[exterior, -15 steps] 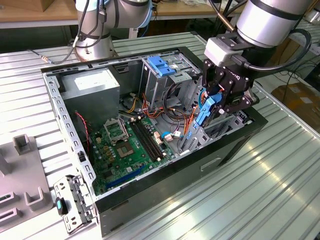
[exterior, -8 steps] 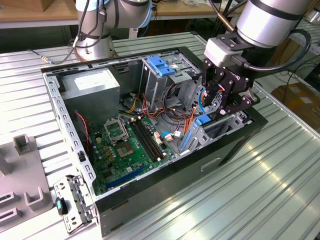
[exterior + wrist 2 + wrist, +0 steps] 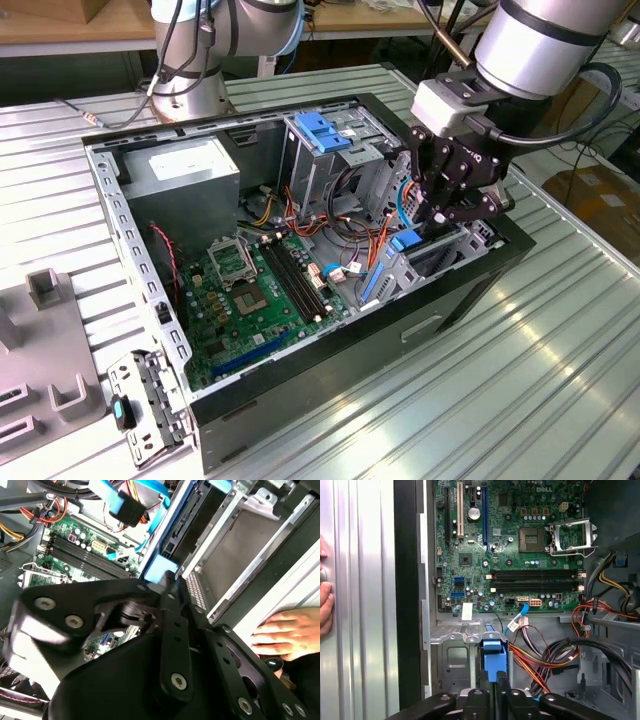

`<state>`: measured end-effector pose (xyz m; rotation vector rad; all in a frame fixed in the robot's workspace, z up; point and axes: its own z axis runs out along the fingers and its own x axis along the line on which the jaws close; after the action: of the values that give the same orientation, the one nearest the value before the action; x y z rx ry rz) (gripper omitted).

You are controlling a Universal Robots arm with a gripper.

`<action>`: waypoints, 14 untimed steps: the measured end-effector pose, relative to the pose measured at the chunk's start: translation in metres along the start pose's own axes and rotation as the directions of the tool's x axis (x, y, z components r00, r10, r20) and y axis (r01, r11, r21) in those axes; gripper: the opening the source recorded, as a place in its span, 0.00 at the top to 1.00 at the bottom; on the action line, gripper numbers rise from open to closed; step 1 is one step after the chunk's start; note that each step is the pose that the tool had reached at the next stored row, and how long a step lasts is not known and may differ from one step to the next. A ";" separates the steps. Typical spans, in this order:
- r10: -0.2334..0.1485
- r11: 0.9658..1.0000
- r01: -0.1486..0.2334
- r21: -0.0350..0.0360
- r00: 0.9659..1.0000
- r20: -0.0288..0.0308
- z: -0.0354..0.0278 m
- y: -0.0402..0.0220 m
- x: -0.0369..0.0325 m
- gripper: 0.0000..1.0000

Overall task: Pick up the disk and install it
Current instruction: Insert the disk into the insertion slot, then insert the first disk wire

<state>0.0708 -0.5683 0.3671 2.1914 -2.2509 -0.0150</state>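
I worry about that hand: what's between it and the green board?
In the first wrist view, bare ribbed table and the case's black wall lie between the hand and the board.

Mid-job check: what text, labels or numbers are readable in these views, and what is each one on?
No text can be quoted with confidence.
Motherboard: white lettering along its edge and beside its sockets, too small to read.
White sticker at the board's edge: any print is too small to read.
Power supply label: washed out white, unreadable.
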 end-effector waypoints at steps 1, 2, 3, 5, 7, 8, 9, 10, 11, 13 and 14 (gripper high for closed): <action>0.000 1.000 0.000 0.000 1.000 0.000 0.0001 -0.0026 -0.0001 0.82; 0.000 1.000 0.000 0.000 1.000 0.000 0.0001 -0.0038 -0.0001 0.88; 0.000 1.000 0.000 0.000 1.000 0.000 0.0001 -0.0042 -0.0002 0.89; 0.000 1.000 0.000 0.000 1.000 0.000 0.0001 -0.0043 -0.0001 0.89; 0.000 1.000 0.000 0.000 1.000 0.000 0.0001 -0.0043 -0.0001 0.89; 0.000 1.000 0.000 0.000 1.000 0.000 0.0002 -0.0043 -0.0001 0.89; 0.000 1.000 0.000 0.000 1.000 0.000 0.0002 -0.0044 -0.0001 0.89; 0.000 1.000 0.000 0.000 1.000 0.000 0.0001 -0.0044 -0.0001 0.89; 0.000 1.000 0.000 0.000 1.000 0.000 0.0001 -0.0044 -0.0001 0.89; 0.000 1.000 0.000 0.000 1.000 0.000 0.0001 -0.0044 -0.0001 0.89; 0.000 1.000 0.000 0.000 1.000 0.000 0.0001 -0.0044 -0.0001 0.89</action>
<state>0.0752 -0.5683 0.3670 2.1912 -2.2508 -0.0148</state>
